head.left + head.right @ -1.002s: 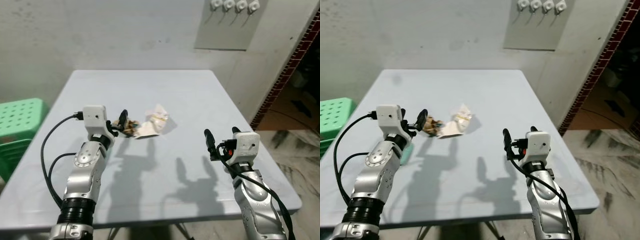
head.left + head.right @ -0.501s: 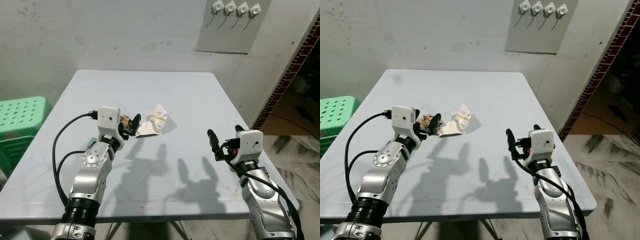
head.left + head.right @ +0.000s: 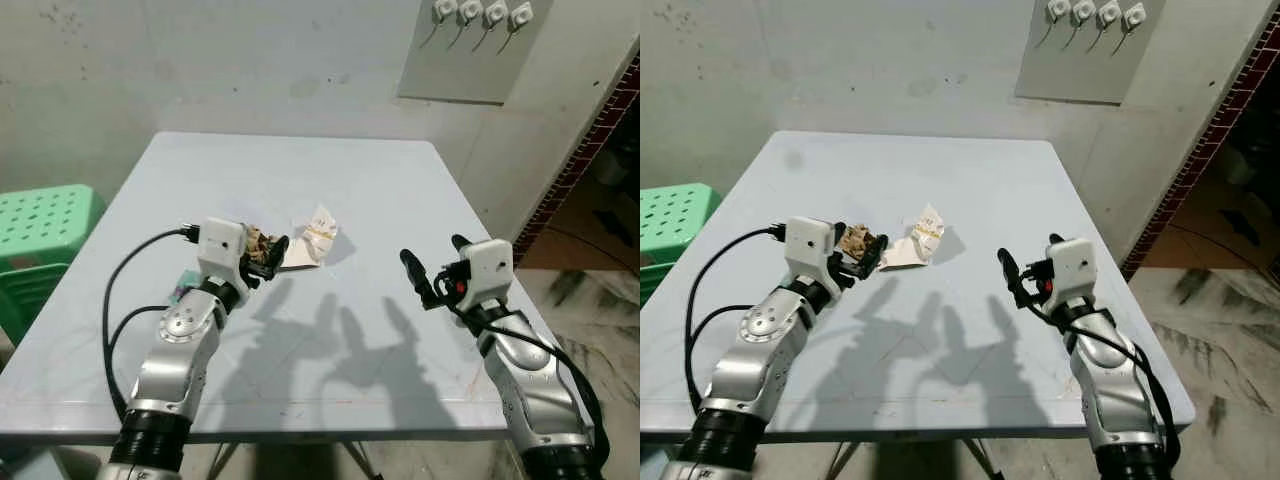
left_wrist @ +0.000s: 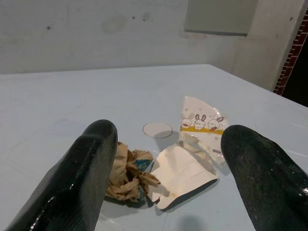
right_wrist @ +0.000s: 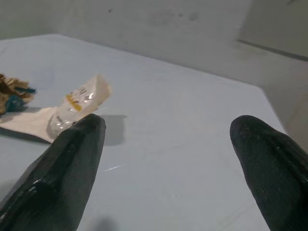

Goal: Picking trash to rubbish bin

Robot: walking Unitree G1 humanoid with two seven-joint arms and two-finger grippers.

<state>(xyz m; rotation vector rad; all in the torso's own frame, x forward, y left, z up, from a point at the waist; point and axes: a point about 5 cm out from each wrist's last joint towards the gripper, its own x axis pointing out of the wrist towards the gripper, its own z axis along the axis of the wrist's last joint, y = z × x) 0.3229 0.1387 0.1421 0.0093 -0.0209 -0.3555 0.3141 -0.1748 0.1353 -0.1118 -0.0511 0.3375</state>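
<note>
A crumpled brown paper scrap (image 4: 127,171) with a blue patch lies on the pale grey table (image 3: 330,180). Beside it are a flat white paper piece (image 4: 180,175) and a clear bunny-print wrapper (image 4: 202,122). My left gripper (image 3: 268,255) is open above the table. The brown scrap (image 3: 262,240) sits by its fingertips, beside one finger (image 4: 91,163) in the wrist view. My right gripper (image 3: 432,252) is open, hovering over the table's right side. It points towards the wrapper (image 5: 79,98), well short of it.
A green plastic stool (image 3: 45,225) stands off the table's left side. A plastered wall with a switch panel (image 3: 470,50) rises behind. A brick-edged doorway (image 3: 590,140) opens at the right. A small clear round disc (image 4: 157,129) lies near the trash.
The camera has shifted. My left gripper has moved to the right and now reaches up beside the brown scrap. My right gripper has come inward towards the wrapper.
</note>
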